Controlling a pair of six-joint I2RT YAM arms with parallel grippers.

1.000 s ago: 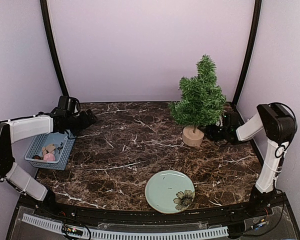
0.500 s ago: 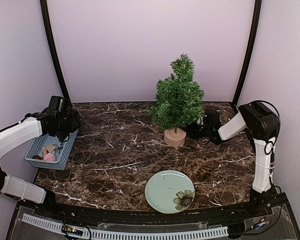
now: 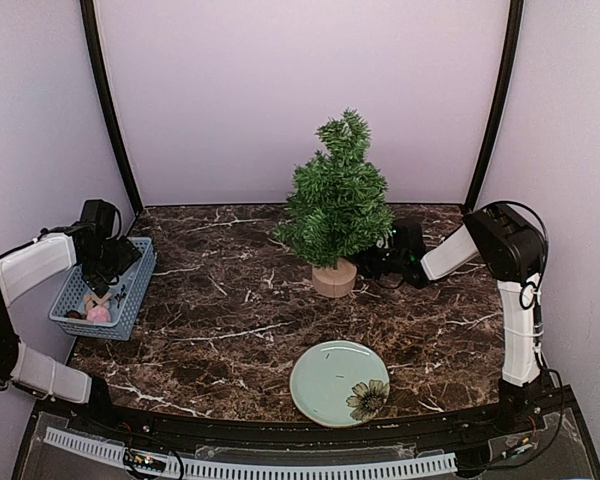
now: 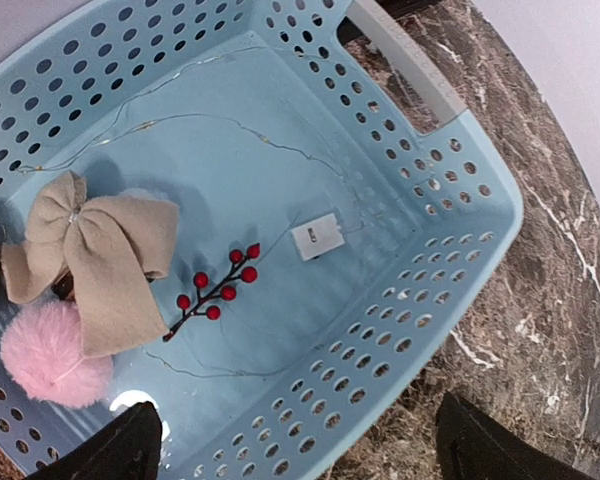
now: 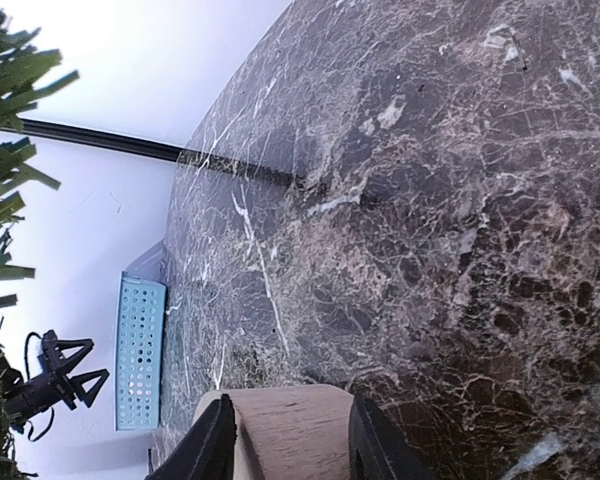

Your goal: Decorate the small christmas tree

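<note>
One bushy tree (image 3: 337, 200), round wood stump (image 3: 334, 278), perforated blue basket (image 4: 450, 185)

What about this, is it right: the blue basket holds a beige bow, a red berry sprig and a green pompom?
The pompom is pink, not green; the left wrist view shows it. The blue basket, beige bow and red berry sprig are right.

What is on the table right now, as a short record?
Tree: small christmas tree, dark green with a round light-wood stump, upright
Right fingers: closed on either side of the stump
Left fingers: open, above the blue perforated plastic basket
Basket contents: beige fabric bow, pink fluffy pom-pom, red berry sprig, thin wire lights
Plate: pale green round plate with a flower print, near edge
</note>
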